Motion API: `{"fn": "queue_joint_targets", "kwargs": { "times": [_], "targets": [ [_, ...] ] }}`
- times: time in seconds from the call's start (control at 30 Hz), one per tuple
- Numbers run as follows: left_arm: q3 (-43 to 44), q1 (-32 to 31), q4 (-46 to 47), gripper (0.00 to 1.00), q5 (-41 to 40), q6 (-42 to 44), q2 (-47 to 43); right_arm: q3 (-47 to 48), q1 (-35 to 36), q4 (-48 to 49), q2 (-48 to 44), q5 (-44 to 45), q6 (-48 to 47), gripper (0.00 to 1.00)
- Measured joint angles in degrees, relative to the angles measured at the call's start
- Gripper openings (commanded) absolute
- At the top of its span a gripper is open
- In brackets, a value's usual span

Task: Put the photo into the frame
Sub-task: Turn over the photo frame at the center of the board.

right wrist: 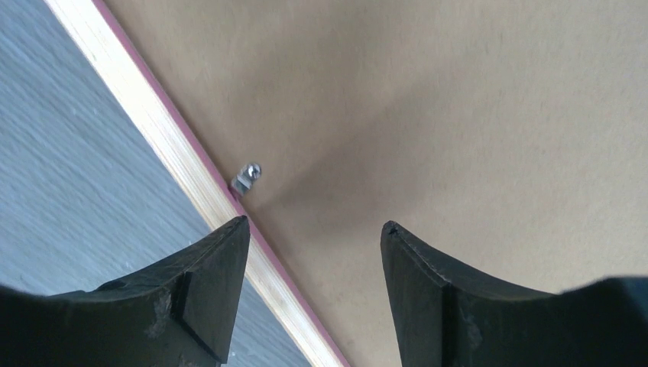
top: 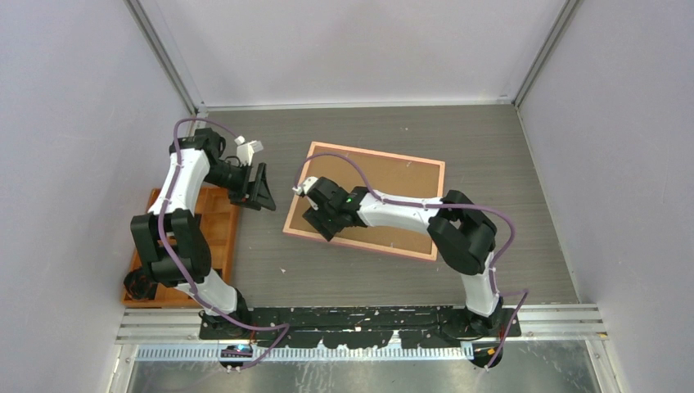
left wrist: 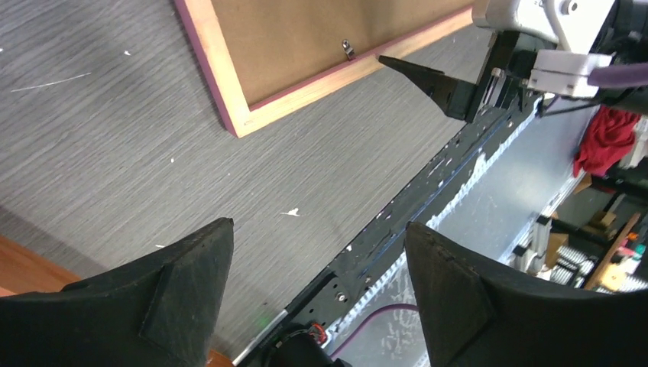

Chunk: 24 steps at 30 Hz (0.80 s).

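Sideways the arm [top: 409,209] reaches, right pincer [right wrist: 314,222] splayed just over the frame [right wrist: 158,126].

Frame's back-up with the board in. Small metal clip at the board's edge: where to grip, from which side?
Likely the clip, by its raised head, from straight above: it seems the only part standing proud where the frame rail meets the flat backing board. The open right hand hovers just beside it; put one finger either side.
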Motion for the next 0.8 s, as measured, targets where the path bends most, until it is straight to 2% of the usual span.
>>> {"fn": "queue_joint_targets", "kwargs": {
  "times": [0.17,0.37,0.8],
  "targets": [
    [-2.1,-1.0,-0.2,0.85,0.5,5.4,-2.2,-2.7,-0.1,0.3,-1.8,-1.9,0.1,0.58],
    [-4.4,-1.3,-0.3,0.85,1.4,10.8,-3.6,-3.5,-0.1,1.4,-2.1,-2.7,0.5,0.56],
    [-7.2,-1.4,-0.2,0.87,1.9,19.3,-5.0,-9.9,-0.1,4.2,-5.5,-4.7,1.3,0.61]
  ]
}}
